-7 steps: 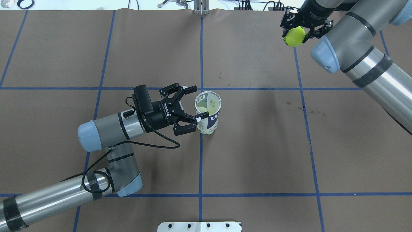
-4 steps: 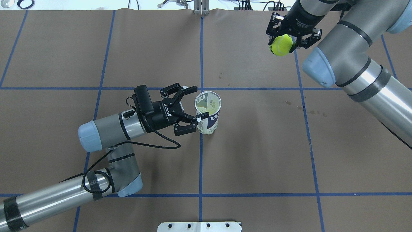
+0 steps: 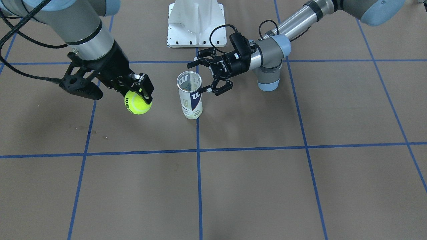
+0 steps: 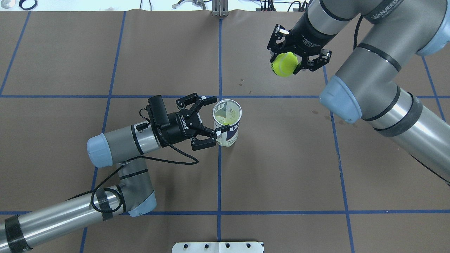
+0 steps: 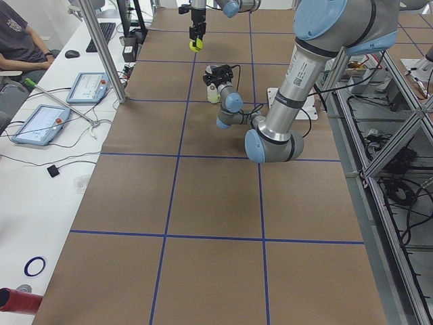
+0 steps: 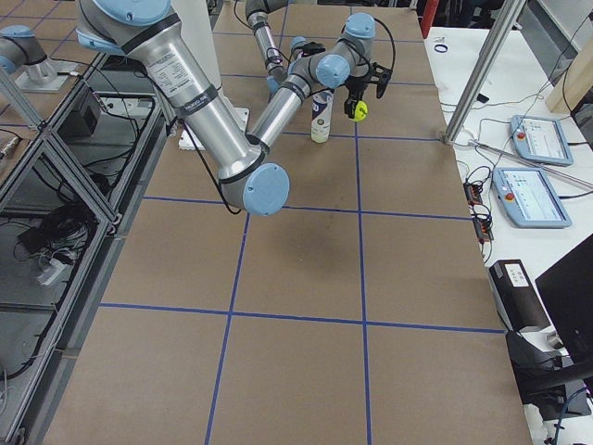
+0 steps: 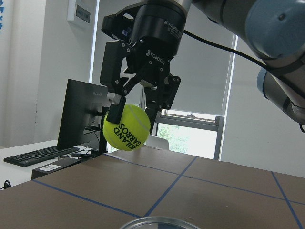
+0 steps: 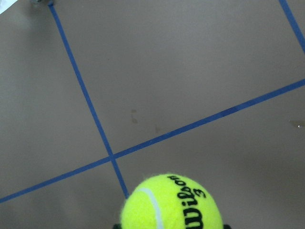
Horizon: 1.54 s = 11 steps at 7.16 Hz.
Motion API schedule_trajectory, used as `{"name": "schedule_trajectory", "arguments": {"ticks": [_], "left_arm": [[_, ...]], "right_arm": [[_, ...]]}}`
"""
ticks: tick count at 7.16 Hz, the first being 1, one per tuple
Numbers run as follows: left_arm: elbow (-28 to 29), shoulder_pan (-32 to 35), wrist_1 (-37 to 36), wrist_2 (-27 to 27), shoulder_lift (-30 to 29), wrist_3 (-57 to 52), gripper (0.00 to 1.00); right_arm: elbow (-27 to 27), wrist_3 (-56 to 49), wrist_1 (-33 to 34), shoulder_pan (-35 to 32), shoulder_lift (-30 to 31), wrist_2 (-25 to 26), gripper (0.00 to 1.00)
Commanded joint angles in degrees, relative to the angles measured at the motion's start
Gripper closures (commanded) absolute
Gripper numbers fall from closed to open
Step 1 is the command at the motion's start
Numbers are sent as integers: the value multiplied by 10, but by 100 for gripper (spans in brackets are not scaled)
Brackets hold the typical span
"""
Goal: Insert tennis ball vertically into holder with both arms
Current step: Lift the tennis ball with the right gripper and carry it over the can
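Observation:
The holder, a clear can with a white and navy label, stands upright near the table's middle, its open mouth up; it also shows in the front view. A pale yellow-green shape shows at its bottom. My left gripper is open at the can's left side, one fingertip at its wall. My right gripper is shut on a yellow tennis ball and holds it in the air, to the far right of the can. The ball shows in the front view and the left wrist view.
The white robot base plate lies on the near side of the can. Blue tape lines cross the brown table cover. A side bench with tablets and a seated person lies beyond the table's far edge.
My right arm has carried the ball leftward and nearer, toward the can. My left gripper has shifted slightly at the can and stays open.

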<state>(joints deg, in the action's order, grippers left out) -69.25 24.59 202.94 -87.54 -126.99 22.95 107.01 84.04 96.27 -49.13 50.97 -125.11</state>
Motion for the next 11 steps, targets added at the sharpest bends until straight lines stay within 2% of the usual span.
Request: {"name": "schedule_trajectory", "arguments": {"ticks": [1, 4, 10, 11], "left_arm": [[0, -1, 0, 0, -1, 0, 0], [2, -2, 0, 0, -2, 0, 0], [3, -2, -1, 0, -1, 0, 0], [3, -2, -1, 0, 0, 0, 0]], "right_arm": [[9, 58, 0, 38, -25, 6, 100], [7, 96, -1, 91, -46, 45, 100], [6, 101, -1, 118, -47, 58, 100], [4, 101, -1, 119, -47, 58, 97]]}}
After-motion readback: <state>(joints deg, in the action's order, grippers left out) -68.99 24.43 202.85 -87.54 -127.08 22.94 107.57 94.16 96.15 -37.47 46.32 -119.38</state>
